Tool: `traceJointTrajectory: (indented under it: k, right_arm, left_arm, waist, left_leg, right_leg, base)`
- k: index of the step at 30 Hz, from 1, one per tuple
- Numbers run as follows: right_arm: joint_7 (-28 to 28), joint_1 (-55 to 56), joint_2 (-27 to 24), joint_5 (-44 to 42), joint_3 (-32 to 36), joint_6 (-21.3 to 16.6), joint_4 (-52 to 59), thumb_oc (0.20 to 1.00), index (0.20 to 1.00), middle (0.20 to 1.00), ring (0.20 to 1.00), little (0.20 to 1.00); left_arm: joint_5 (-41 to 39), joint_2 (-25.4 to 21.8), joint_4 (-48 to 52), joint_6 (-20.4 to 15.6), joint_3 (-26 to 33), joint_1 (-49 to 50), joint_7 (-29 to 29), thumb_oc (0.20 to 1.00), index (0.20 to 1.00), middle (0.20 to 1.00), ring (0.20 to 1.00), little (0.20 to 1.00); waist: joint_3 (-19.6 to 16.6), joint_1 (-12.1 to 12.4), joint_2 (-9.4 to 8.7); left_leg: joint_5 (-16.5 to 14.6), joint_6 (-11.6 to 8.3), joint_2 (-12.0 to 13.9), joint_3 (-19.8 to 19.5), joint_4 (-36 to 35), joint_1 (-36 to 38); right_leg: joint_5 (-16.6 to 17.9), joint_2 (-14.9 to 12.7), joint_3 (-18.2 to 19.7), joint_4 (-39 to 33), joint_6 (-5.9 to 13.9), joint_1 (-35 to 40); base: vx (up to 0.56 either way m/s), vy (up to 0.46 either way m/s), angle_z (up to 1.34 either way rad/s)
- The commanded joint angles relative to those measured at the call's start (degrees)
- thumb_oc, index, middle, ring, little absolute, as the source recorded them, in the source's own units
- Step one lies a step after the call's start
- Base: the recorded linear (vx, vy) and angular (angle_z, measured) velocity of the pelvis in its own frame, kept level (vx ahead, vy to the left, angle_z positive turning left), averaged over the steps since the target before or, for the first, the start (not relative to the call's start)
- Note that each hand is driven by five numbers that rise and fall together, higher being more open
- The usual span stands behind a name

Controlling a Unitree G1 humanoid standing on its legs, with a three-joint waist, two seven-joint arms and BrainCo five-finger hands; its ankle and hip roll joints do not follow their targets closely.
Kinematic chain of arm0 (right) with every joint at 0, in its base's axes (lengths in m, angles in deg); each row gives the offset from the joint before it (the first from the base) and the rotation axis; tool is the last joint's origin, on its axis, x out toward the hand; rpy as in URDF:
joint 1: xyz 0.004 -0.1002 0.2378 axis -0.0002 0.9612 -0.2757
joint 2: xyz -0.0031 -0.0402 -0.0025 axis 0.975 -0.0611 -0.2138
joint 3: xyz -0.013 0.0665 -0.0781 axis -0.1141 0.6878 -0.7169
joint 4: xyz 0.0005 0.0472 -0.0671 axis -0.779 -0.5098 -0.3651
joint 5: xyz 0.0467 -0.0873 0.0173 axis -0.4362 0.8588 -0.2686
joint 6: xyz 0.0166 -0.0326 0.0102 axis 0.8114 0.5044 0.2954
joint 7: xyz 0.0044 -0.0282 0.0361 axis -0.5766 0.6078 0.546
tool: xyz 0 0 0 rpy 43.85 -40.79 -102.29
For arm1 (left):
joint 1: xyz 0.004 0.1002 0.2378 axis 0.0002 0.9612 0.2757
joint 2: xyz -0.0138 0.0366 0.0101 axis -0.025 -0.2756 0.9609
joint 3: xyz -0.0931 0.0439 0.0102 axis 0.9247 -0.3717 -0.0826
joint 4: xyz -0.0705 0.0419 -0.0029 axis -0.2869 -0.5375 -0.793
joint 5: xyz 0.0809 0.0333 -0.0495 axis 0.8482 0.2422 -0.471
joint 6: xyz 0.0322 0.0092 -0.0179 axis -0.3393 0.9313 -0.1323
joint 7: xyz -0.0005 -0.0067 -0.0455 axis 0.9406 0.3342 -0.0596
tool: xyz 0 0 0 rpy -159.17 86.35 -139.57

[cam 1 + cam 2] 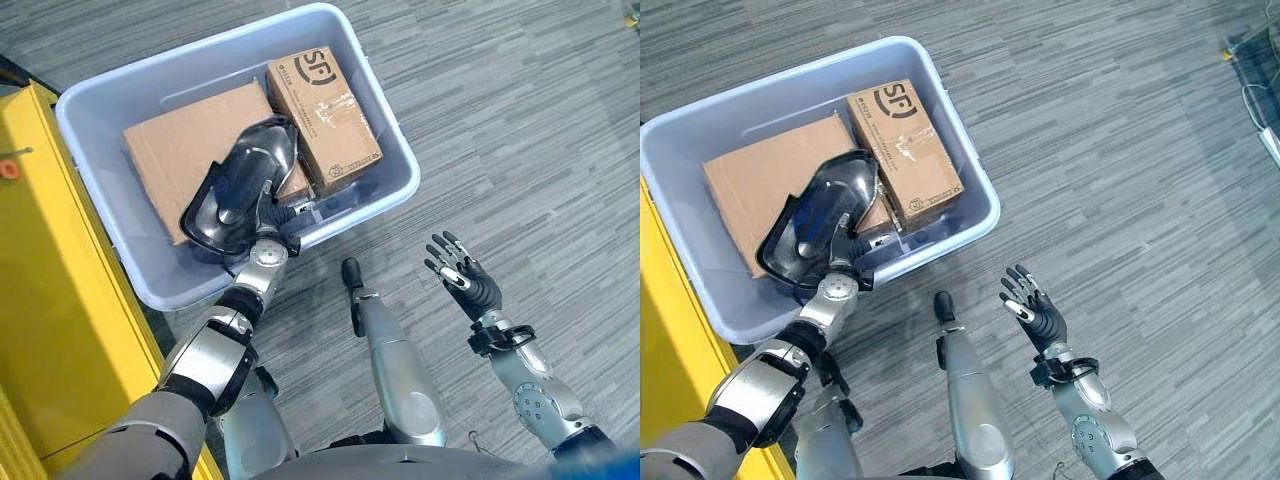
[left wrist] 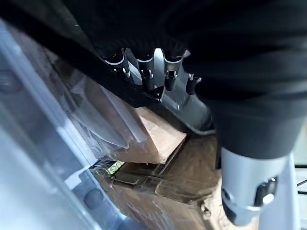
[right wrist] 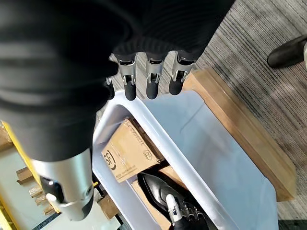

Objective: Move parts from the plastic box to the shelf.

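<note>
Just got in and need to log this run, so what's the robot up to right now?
The robot's left hand is open at a black plastic part inside the pale blue plastic box on the carpet. Two cardboard boxes, a large flat one and a smaller printed one, lie inside. The right hand hangs open beside the box, holding nothing. A yellow shelf stands on the robot's left.

The smaller cardboard box (image 1: 322, 118) in the plastic box (image 1: 383, 100) before me bears a round black printed mark on its top. The fine print beside that mark is too small for me to read.
</note>
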Motion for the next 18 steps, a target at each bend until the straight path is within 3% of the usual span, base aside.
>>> traceJointTrajectory:
  k: [1, 4, 6, 10, 14, 18]
  right_arm:
    - [0.1, 1.5, 2.0, -0.1, 3.7, -2.4, 2.2, 1.000, 1.000, 1.000, 1.000, 1.000]
    - [-0.3, 2.4, 2.2, 0.8, 5.5, -2.4, 2.3, 1.000, 1.000, 1.000, 1.000, 1.000]
    - [-0.4, 2.5, 2.2, 1.2, 6.0, -2.4, 2.3, 1.000, 1.000, 1.000, 1.000, 1.000]
    - [-0.4, 3.5, 2.2, 2.0, 8.3, -2.6, 3.2, 1.000, 1.000, 1.000, 1.000, 1.000]
    - [0.2, 4.0, 2.3, 2.7, 9.0, -2.6, 3.2, 1.000, 1.000, 1.000, 1.000, 1.000]
    - [0.8, 4.2, 2.0, 2.7, 8.9, -2.4, 3.2, 1.000, 1.000, 1.000, 1.000, 1.000]
  left_arm:
    - [-3.5, -2.1, 7.5, -5.4, 3.1, 1.5, -1.5, 1.000, 1.000, 1.000, 1.000, 1.000]
    - [-6.8, -4.6, 23.3, -7.5, 5.2, 8.2, -3.6, 1.000, 1.000, 1.000, 1.000, 1.000]
    - [-6.5, -5.3, 26.5, -7.6, 6.0, 9.6, -3.9, 1.000, 1.000, 1.000, 1.000, 1.000]
    - [-7.0, -8.8, 42.2, -9.7, 11.6, 15.5, -5.4, 1.000, 1.000, 1.000, 1.000, 1.000]
    - [-4.2, -10.4, 47.9, -11.1, 15.7, 17.3, -4.2, 1.000, 1.000, 1.000, 1.000, 1.000]
    - [0.3, -11.2, 47.1, -11.2, 17.0, 16.9, -1.5, 1.000, 1.000, 1.000, 1.000, 1.000]
  waist:
    - [2.3, -0.2, -1.32]
    - [2.6, 1.2, 0.05]
    - [2.6, 1.5, 0.25]
    - [2.8, 2.9, 1.55]
    - [2.7, 3.5, 1.88]
    - [2.7, 3.5, 1.63]
  left_leg:
    - [-3.6, -1.04, 2.9, -5.5, 7.3, 1.4]
    - [-3.8, -0.72, 2.5, -6.0, 7.3, 1.4]
    - [-3.8, -0.67, 2.4, -6.2, 7.3, 1.3]
    - [-4.1, -0.47, 1.9, -6.7, 7.3, 1.1]
    - [-4.3, -0.41, 1.7, -6.9, 7.3, 1.0]
    - [-4.3, -0.40, 1.6, -6.9, 7.5, 0.7]
  right_leg:
    - [5.1, -4.9, -1.2, -10.8, 4.45, 10.2]
    - [4.8, -5.4, -1.6, -10.6, 4.28, 10.7]
    - [4.7, -5.5, -1.7, -10.6, 4.25, 10.9]
    - [4.5, -5.9, -2.1, -10.6, 4.19, 11.2]
    - [4.4, -6.2, -2.2, -10.7, 4.35, 11.4]
    - [4.4, -6.3, -2.2, -10.6, 4.36, 11.2]
  base:
    - [0.00, 0.008, 0.12]
    - [0.00, 0.010, 0.13]
    - [0.00, 0.018, 0.15]
    - [0.00, 0.017, 0.12]
    - [0.00, 0.008, 0.05]
    - [0.00, 0.000, 0.00]
